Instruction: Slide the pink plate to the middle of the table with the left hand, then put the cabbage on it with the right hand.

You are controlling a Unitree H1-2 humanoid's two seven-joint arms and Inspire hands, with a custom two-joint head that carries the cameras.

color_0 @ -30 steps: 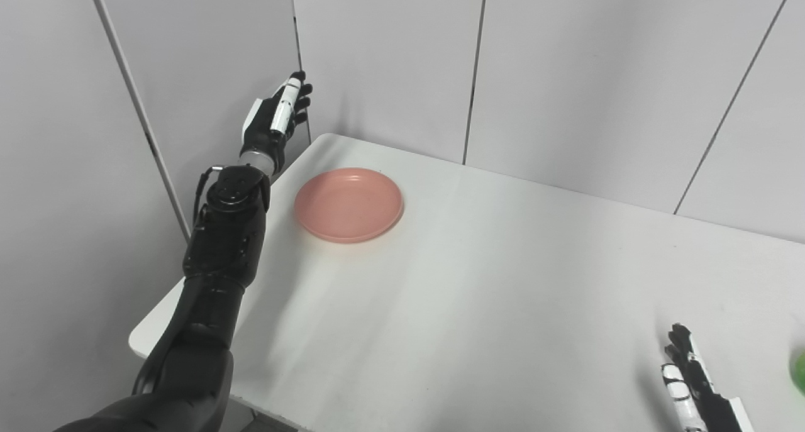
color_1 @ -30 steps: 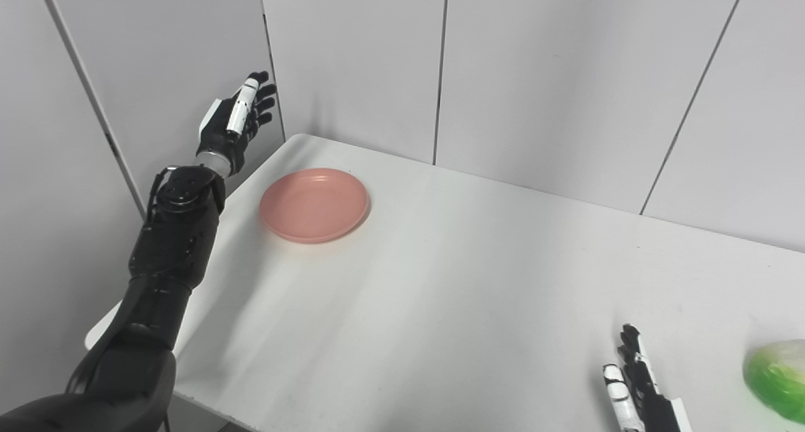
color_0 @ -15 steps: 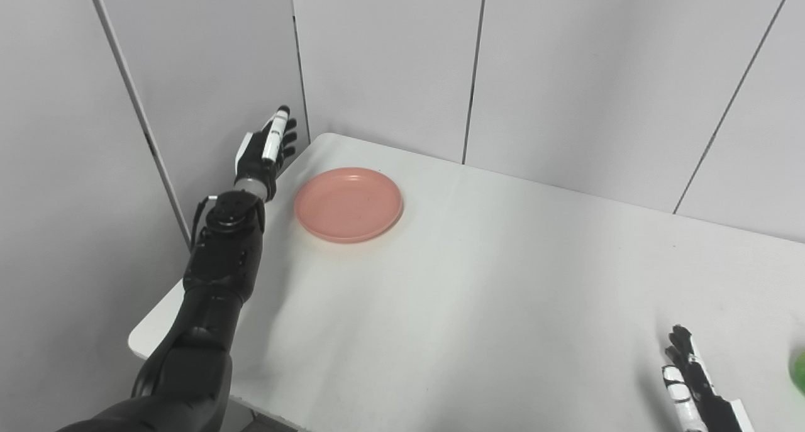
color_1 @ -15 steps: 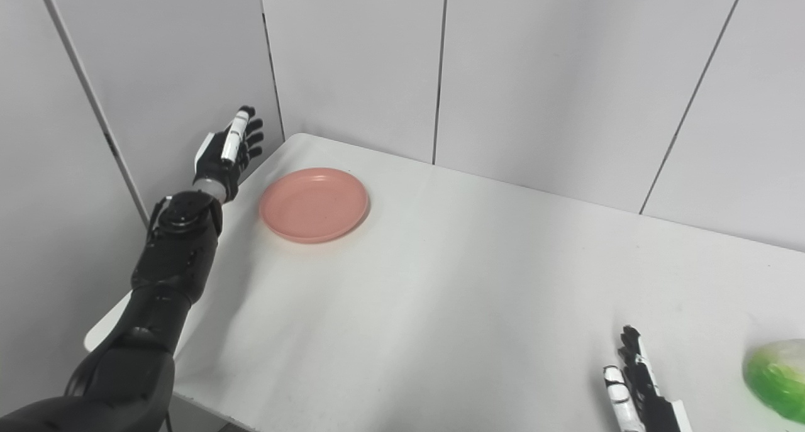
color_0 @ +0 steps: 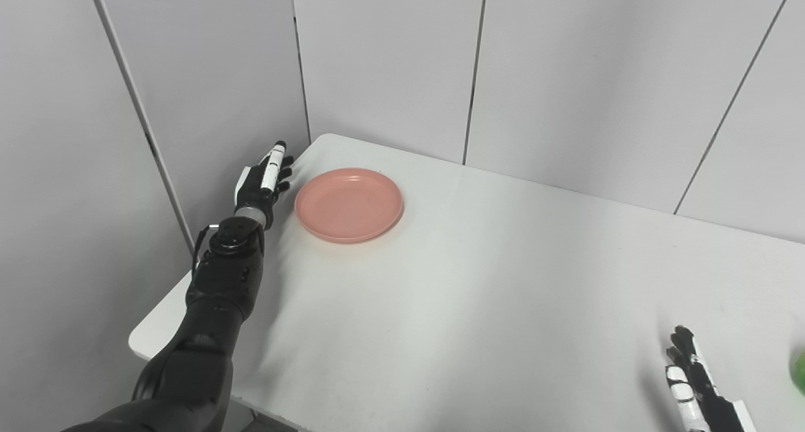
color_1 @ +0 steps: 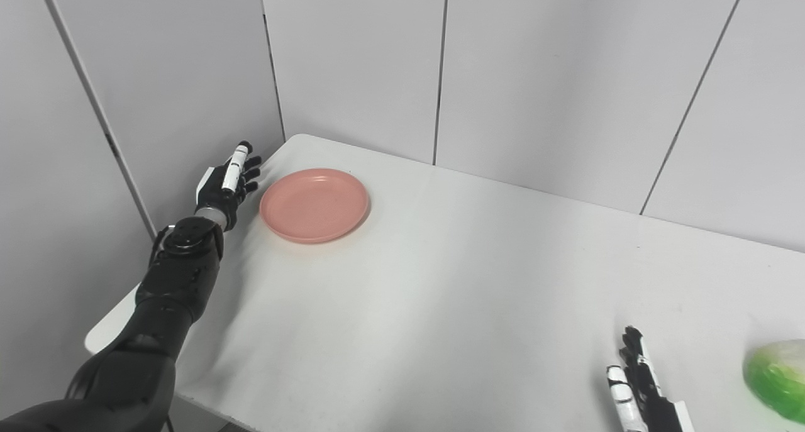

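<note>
The pink plate (color_0: 349,204) lies on the white table (color_0: 503,281) near its far left corner. My left hand (color_0: 263,182) is open, fingers stretched out, low at the table's left edge just left of the plate and a small gap away from it. The green cabbage (color_1: 777,379) lies at the table's near right; in the left eye view only a sliver (color_0: 800,370) shows. My right hand (color_1: 638,388) is open and flat near the front edge, left of the cabbage, holding nothing.
Grey wall panels (color_0: 390,61) stand close behind the table and along its left side. The left hand is beside the left wall panel (color_0: 207,105). The table's left front corner (color_0: 141,341) is near my left forearm.
My left hand has come down from high in front of the wall corner to table level beside the plate. The plate, the cabbage and the right hand have stayed put.
</note>
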